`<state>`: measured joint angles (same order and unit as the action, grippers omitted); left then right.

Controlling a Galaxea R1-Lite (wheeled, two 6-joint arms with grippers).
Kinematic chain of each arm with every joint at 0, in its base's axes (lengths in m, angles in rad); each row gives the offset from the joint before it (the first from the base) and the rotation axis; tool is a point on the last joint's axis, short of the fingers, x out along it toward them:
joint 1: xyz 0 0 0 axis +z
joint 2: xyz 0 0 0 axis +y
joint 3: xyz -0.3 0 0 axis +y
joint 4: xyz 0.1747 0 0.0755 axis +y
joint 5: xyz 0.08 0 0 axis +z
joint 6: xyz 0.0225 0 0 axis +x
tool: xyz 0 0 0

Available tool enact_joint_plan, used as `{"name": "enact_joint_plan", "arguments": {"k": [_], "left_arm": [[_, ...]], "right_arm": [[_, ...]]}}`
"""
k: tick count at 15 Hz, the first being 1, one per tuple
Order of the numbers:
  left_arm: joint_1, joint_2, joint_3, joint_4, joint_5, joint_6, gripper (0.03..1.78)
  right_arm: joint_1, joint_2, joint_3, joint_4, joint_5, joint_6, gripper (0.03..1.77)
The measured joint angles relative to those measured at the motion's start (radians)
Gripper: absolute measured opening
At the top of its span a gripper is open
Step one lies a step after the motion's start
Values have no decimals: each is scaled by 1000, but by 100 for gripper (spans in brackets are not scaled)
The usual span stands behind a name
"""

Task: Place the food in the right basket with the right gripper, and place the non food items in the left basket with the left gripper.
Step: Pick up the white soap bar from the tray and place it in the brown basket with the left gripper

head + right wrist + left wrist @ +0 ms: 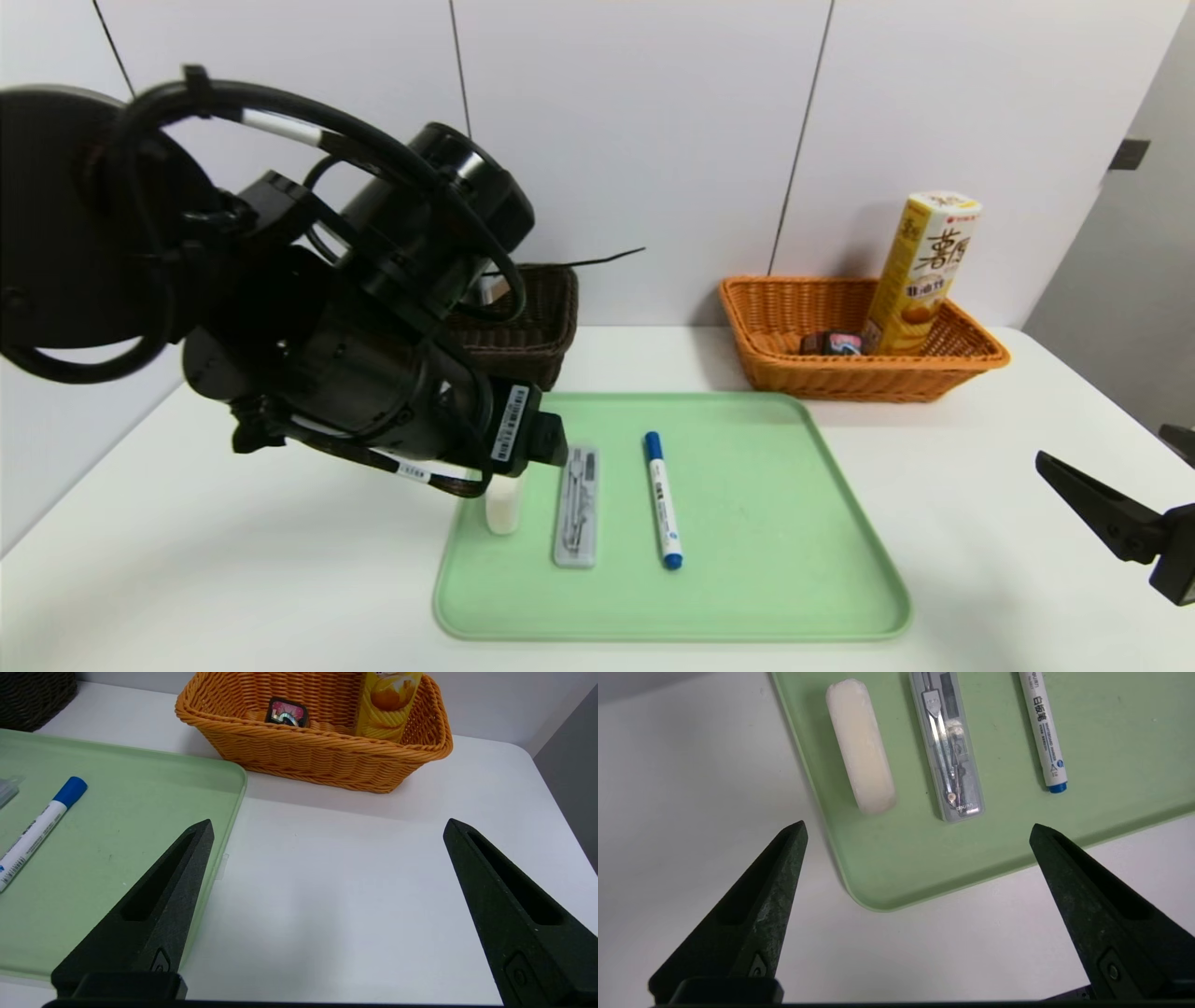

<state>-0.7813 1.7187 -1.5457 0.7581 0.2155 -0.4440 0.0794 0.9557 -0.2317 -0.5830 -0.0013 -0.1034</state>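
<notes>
**Non-food items: three pieces on tray, left hand above them**

The non-food items lie side by side on the green tray [747,523]: white block [860,746], clear case of drawing tools [950,751], blue-capped marker [662,499]. Their long axes run roughly parallel, front to back across the tray.

Left hand [917,833] hangs over the tray's near left corner, jaws spread wide, holding nothing. The block and case sit just beyond the fingertips, between the two jaws as the wrist view shows them; the marker lies slightly outside the right jaw. Judged nearest candidate: the block or the case. Their long axes point away from the hand, so the jaws would close across the narrow width.

Right hand [327,828] rests open over bare desk [980,523] right of the tray, idle.

Farther back, the dark left basket [537,327] is largely hidden behind the left arm. The orange right basket [775,345] already holds the yellow carton [920,271], leaning, and the small dark packet [286,712]. No obstruction seen between the hand and the tray items.
</notes>
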Motion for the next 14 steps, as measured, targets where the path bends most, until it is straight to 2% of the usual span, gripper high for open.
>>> {"name": "enact_joint_plan", "arguments": {"k": [6,11,14], "left_arm": [[53,90,9,-18,26,0,169],[77,164,46,-125,26,6,169],[83,205,43,-143,26,9,169]], "right_arm": [[1,-6,6,0,0,-9,169],[1,-13,6,0,1,-9,169],[1,-15,14,-1,1,-9,170]]}}
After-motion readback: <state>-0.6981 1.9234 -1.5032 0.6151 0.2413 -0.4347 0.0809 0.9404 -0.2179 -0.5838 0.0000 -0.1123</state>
